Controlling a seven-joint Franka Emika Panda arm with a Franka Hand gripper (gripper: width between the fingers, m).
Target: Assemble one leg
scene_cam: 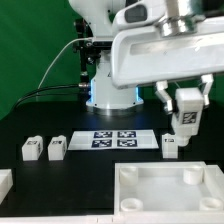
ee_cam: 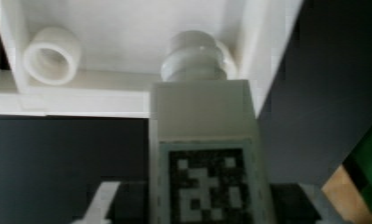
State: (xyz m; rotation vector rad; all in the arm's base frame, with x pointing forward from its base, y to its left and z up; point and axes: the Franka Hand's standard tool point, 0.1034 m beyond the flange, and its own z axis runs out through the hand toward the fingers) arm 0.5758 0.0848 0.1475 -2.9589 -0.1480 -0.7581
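Note:
My gripper [scene_cam: 186, 112] is shut on one leg [scene_cam: 186, 106], a chunky white block with a black-and-white tag, and holds it in the air above the table at the exterior view's right. In the wrist view the held leg [ee_cam: 202, 140] fills the middle between my fingers [ee_cam: 122, 198]. Its round peg end [ee_cam: 197, 55] points at the large white panel [ee_cam: 130, 85]. One round corner socket [ee_cam: 53, 60] lies beside the peg end. Three more legs lie on the table: two at the left [scene_cam: 32, 150] [scene_cam: 56, 148] and one under the gripper [scene_cam: 171, 146].
The marker board [scene_cam: 115, 138] lies flat behind the legs. The white panel [scene_cam: 165, 192] with round corner sockets fills the front right. A white part [scene_cam: 5, 183] lies at the front left edge. The robot base [scene_cam: 110, 92] stands behind.

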